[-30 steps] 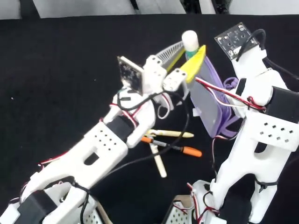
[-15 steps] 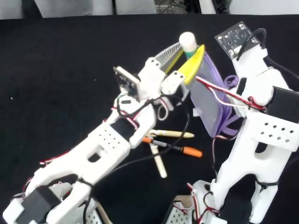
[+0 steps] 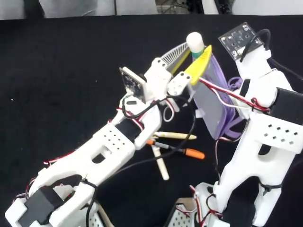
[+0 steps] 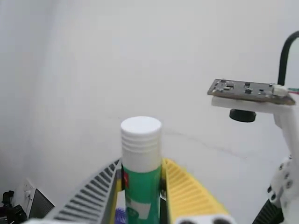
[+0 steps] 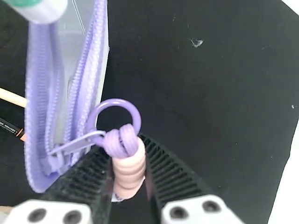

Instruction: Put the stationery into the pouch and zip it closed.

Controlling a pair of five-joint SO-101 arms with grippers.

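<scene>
A glue stick with a white cap and green body stands upright in my left gripper, which is shut on it just over the open mouth of the purple pouch. In the left wrist view the glue stick sits between a grey and a yellow finger. My right gripper is shut on a pink and purple coiled strap tied to the ring of the zipper pull, beside the pouch. The pouch's unzipped edge faces the glue stick's base.
On the black table below the left arm lie two pale wooden pencils and a black pen with orange ends. The right arm's body stands close on the pouch's right. Open tabletop stretches to the left.
The left arm's wrist has swayed a little left and back. The glue stick has stayed at the pouch's mouth, ending slightly to the right. The right arm and pouch have not moved.
</scene>
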